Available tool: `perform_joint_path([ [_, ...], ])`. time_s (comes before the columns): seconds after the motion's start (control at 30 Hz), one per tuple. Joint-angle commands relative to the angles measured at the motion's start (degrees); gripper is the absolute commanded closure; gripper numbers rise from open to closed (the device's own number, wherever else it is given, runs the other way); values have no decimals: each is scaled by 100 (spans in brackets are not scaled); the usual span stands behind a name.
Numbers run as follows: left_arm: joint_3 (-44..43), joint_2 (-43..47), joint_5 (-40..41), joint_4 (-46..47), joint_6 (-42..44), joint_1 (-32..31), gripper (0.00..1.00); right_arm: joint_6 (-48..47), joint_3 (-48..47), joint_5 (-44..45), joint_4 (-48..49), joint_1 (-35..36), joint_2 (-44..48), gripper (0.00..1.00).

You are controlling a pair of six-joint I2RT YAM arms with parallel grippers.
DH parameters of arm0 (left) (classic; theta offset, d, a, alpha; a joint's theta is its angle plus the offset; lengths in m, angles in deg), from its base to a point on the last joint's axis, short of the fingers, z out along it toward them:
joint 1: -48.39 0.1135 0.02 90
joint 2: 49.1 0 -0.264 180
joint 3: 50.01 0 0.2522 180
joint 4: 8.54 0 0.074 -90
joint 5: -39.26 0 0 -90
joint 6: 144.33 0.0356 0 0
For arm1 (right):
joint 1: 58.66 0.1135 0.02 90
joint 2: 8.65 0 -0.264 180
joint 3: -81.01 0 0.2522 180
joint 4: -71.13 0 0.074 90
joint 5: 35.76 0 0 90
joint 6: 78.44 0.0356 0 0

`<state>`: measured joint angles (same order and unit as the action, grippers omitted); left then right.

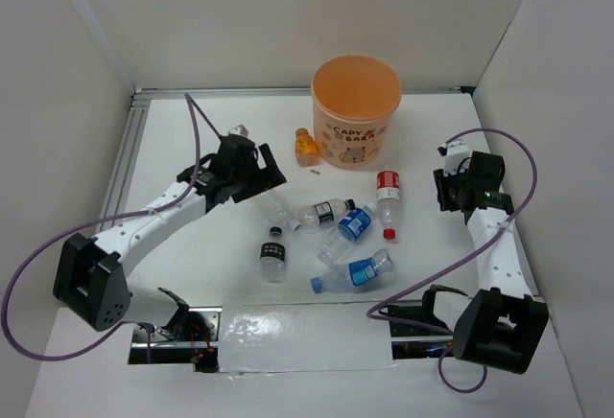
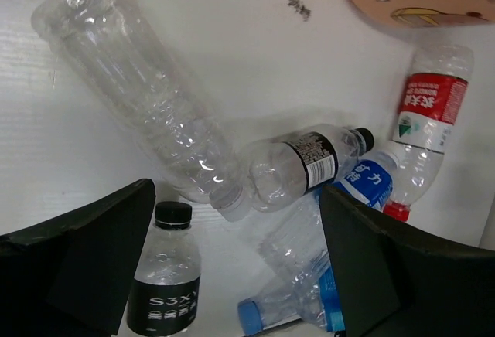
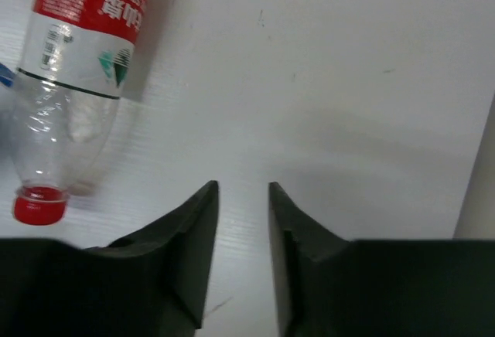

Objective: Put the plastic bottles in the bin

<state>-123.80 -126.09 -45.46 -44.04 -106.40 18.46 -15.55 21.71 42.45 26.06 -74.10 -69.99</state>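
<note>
The orange bin (image 1: pixel 356 111) stands at the back, a stubby orange bottle (image 1: pixel 306 147) beside it on the left. Several bottles lie in the middle: a clear unlabelled one (image 2: pixel 139 97), a black-labelled one (image 1: pixel 324 213), a red-labelled one (image 1: pixel 388 202), two blue-labelled ones (image 1: pixel 347 231) (image 1: pixel 353 272) and a black S3XY one (image 1: pixel 273 253). My left gripper (image 1: pixel 271 171) is open and empty, hovering above the clear bottle's cap end in the left wrist view (image 2: pixel 236 190). My right gripper (image 3: pixel 244 186) is empty, jaws a narrow gap apart, right of the red-labelled bottle (image 3: pixel 73 66).
A small dark scrap (image 1: pixel 315 173) lies on the table near the bin. White walls close in the left, back and right sides. A metal rail (image 1: pixel 125 164) runs along the left edge. Purple cables loop off both arms.
</note>
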Motion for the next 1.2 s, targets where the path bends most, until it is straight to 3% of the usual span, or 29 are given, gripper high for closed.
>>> perform_joint_path([
  [0.0, -316, -376, 808, -753, -838, -214, 0, 144, 10, -323, 152, -38, 359, 55],
  [0.07, -316, -588, 965, -753, -1110, -267, 0, 145, 10, -411, 152, -38, 360, 26],
  [0.13, -369, -956, 1027, -753, -1234, -267, 0, 92, 10, -517, 90, -38, 360, 16],
  [0.43, -887, -2240, 1344, -525, -1393, -390, 0, 39, 10, -877, 37, -38, 412, 13],
  [0.53, -1063, -2619, 1292, -525, -1288, -338, 6, 39, 10, -930, 37, -38, 412, 13],
  [0.6, -1125, -2619, 1291, -525, -1288, -338, 20, -13, 62, -930, 37, -38, 412, 13],
  [0.63, -1003, -2532, 1291, -525, -1288, -338, 38, -13, 63, -930, 37, -38, 412, 13],
  [0.7, -879, -2322, 1344, -525, -1148, -338, 50, -13, 63, -983, 37, -38, 412, 13],
  [0.73, -818, -2199, 1344, -525, -1077, -338, 63, -65, 63, -1053, 37, -38, 412, 13],
  [0.87, -1001, -1269, 1485, -525, -577, -609, 79, -328, 63, -1535, -181, -38, 412, 23],
  [0.9, -1098, -1118, 1415, -429, -176, -671, 81, -443, 63, -1702, -269, -38, 412, 51],
  [0.93, -1299, -986, 1362, -297, 63, -741, 81, -566, 2, -1904, -357, -38, 412, 67],
  [0.97, -1431, -889, 1257, 69, 318, -812, 81, -671, 1, -2289, -437, -38, 412, 79],
  [1.03, -1904, -818, 801, 545, 1072, -900, 81, -927, 1, -2573, -552, -38, 474, 93],
  [1.07, -2099, -817, 617, 948, 1285, -970, 81, -927, 1, -2748, -552, -38, 474, 94],
  [1.1, -2292, -870, 267, 1143, 1636, -971, 81, -1006, 1, -2837, -552, -38, 474, 89],
  [1.17, -2957, -1149, 124, 1469, 1901, -1023, 81, -1059, 1, -2924, -552, -38, 474, 72],
])
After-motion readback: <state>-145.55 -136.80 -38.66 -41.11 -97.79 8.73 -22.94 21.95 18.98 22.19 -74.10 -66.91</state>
